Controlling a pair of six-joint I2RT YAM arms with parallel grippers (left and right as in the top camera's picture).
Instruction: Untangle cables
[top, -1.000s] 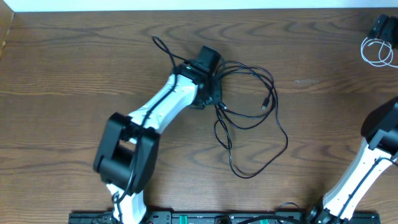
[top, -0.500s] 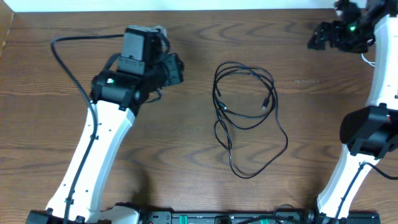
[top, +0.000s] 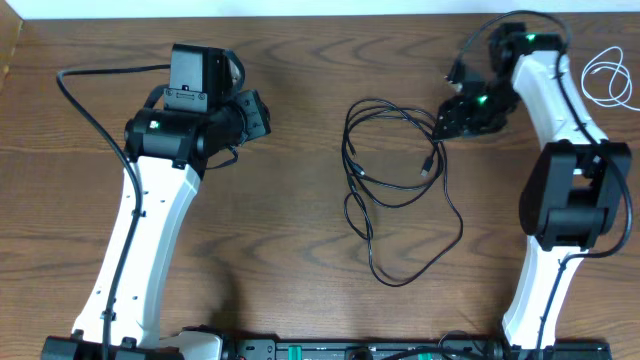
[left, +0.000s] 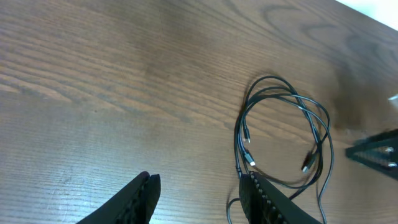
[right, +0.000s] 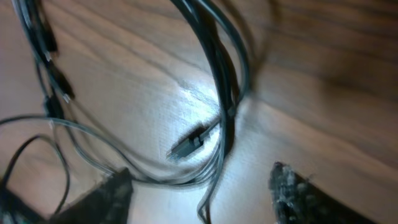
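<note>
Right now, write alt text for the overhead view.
A black cable lies in tangled loops in the middle of the table, with the right fingers at its upper right edge. The left fingers hover well apart from it, and a white cable sits coiled far right.

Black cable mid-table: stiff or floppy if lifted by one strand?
Probably floppy: the black cable lies in loose, uneven loops flat on the table. It looks thin, so likely light; a push would probably reshape loops, not slide it whole. Strands overlap near the right gripper, so neighbours may trail up.
</note>
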